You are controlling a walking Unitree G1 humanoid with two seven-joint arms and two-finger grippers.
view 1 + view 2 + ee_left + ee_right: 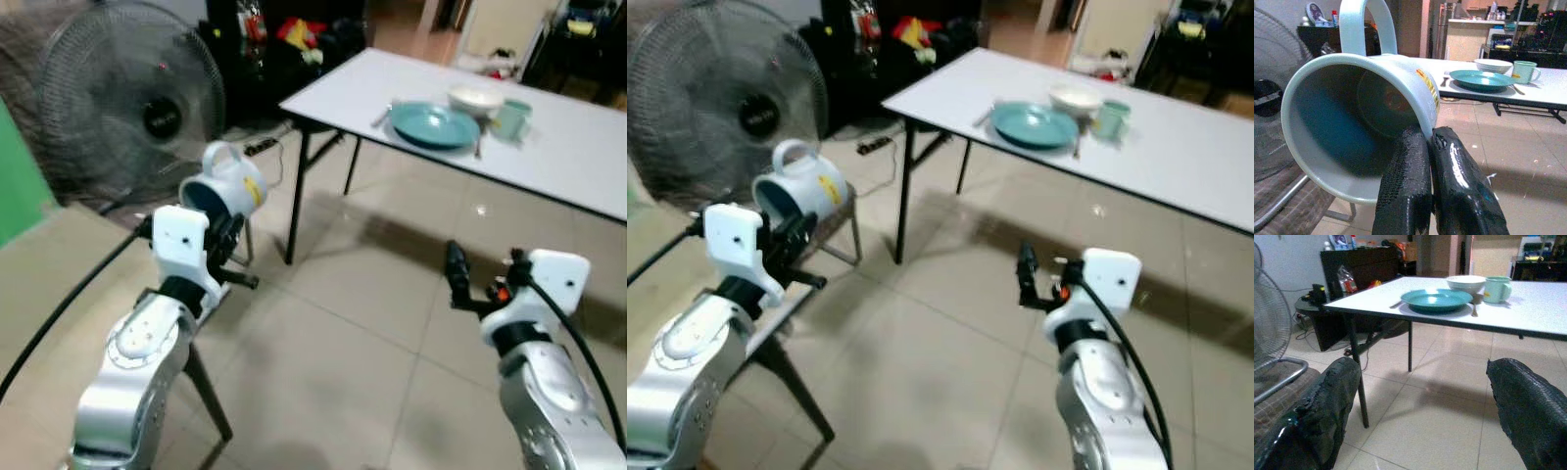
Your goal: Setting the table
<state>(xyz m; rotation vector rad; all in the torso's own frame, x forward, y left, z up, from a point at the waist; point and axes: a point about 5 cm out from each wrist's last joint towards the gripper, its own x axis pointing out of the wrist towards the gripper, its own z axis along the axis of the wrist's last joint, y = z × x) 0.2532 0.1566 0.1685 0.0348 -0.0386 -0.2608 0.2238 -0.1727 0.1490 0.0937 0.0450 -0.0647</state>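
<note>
Left gripper (pixel 1425 152) is pinched tight on the rim of a white mug (pixel 227 186), tipped on its side just above the fingers, handle up. Right gripper (pixel 1420 411) hangs spread wide, holding nothing. Well ahead of both, the table (pixel 568 147) already carries a teal plate (pixel 434 125), a bowl (pixel 475 98) and a green cup (pixel 510 119). This mug looks like what's left to deliver. Its yellow label is too blurred to read.
</note>
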